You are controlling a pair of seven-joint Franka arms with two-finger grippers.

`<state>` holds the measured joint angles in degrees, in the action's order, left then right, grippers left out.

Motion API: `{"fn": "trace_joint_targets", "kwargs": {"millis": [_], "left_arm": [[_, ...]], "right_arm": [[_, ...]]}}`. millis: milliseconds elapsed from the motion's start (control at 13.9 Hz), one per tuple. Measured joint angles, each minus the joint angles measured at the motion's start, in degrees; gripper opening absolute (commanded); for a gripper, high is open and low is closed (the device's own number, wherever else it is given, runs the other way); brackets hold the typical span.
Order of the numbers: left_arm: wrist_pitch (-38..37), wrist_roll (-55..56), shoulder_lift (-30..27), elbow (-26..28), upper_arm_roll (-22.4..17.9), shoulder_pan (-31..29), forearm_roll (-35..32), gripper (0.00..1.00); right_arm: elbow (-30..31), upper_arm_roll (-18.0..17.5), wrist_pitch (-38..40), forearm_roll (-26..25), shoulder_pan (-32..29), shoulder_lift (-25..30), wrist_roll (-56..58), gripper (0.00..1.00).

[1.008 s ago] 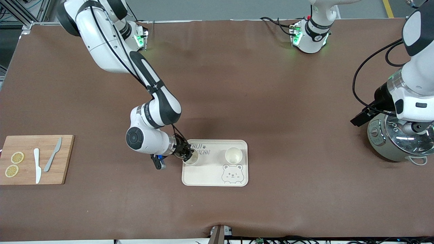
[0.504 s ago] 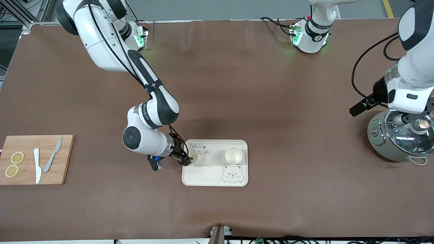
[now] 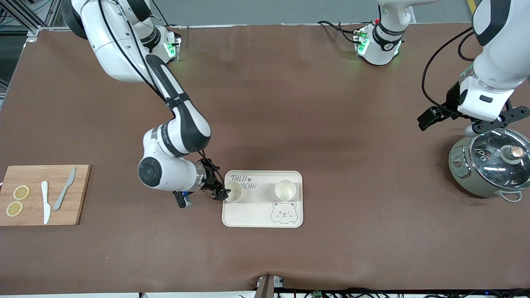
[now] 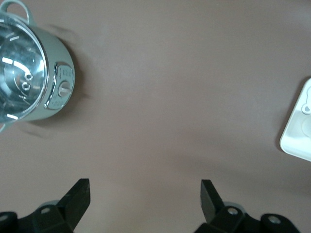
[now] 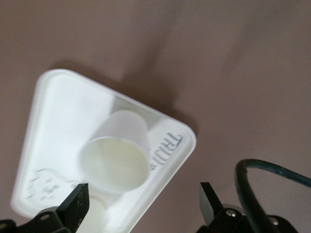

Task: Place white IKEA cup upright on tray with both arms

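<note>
**Matt plastics, shining glass**

The tray point(image 3: 262, 211) and two white cups point(image 3: 285, 189) are looking like smooth matt plastic. The pot point(image 3: 488, 165) is looking smooth and pale grey-green under glossy glass. The cutting board point(image 3: 29, 215) is showing wood grain; the table point(image 3: 290, 103) is appearing matt brown.

Front view: high camera facing both arm bases, looking down on the whole table point(image 3: 265, 103).
Left wrist view: looks down past its spread fingers point(image 4: 77, 196) at the pot point(image 4: 29, 77), from well above.
Right wrist view: close over the tray point(image 5: 48, 97), a cup point(image 5: 116, 155) beyond its open fingers point(image 5: 77, 204).
Shared: tray point(image 3: 265, 215) appears in all three; pot point(image 3: 490, 167) in two.
</note>
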<state>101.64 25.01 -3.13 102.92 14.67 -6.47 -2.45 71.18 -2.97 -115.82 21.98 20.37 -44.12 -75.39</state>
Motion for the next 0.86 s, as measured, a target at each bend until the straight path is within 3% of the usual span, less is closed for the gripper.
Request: {"fn": "trace_joint_targets", "kwargs": {"millis": [432,864], "left_arm": [[0.58,-9.04,-0.12,-1.67,-0.33,-0.53,0.03,1.0],[0.31,-13.93,1.14,-4.55,-0.33,-1.16,0.03,1.0]], "right_arm": [[-5.07,0.14,3.13,-1.6,-4.81,4.36,1.71,1.0],[-5.28,0.44,19.75,-2.8,-13.83,12.44,17.69,1.0]]}}
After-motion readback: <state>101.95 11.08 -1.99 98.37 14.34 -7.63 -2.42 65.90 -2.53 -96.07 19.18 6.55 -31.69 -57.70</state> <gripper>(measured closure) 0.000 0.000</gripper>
